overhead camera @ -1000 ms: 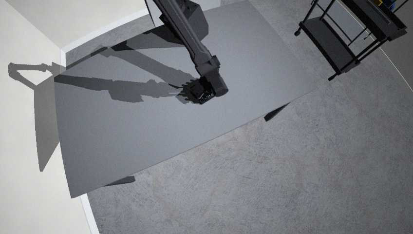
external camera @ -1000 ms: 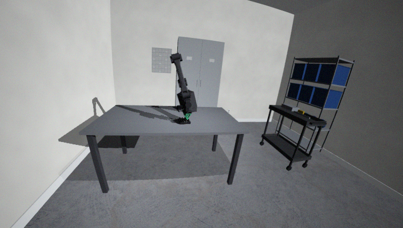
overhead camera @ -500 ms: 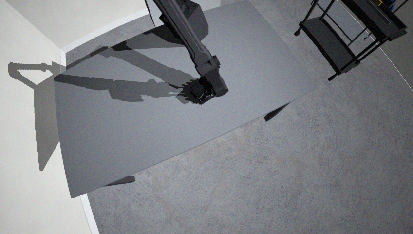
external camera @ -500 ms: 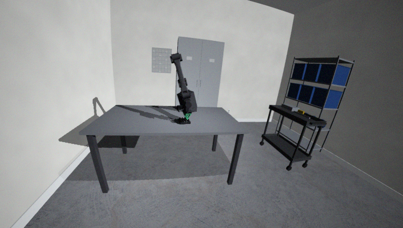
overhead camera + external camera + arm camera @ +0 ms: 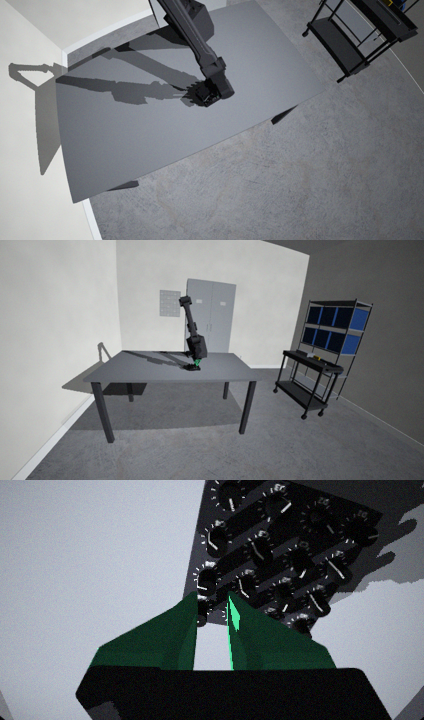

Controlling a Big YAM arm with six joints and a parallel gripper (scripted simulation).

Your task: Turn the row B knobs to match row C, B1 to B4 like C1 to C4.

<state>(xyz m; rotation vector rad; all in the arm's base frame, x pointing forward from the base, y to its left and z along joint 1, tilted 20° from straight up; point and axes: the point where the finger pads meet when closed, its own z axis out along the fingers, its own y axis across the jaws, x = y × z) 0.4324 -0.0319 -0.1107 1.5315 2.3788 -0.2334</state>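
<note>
Green fingers of the pincer [image 5: 197, 362] [image 5: 213, 595] stand slightly parted, gripping nothing I can see, above the knob box [image 5: 194, 369] [image 5: 200, 565] on the table [image 5: 142, 130] [image 5: 166, 375]. Lining up on row B looks like the step in hand, perhaps at B4 [image 5: 207, 581]; next, I'd check its line against C4 [image 5: 219, 541], centre over it, then lower without brushing its neighbours.

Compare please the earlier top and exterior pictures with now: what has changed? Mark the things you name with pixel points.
Nothing visibly changed: the robot arm [image 5: 190, 32] [image 5: 191, 323], the knob box [image 5: 205, 103] [image 5: 194, 369] [image 5: 197, 562] and the utility cart [image 5: 337, 47] [image 5: 317, 388] stayed in place. Single knobs are too small there to compare, and no earlier wrist picture exists.
</note>
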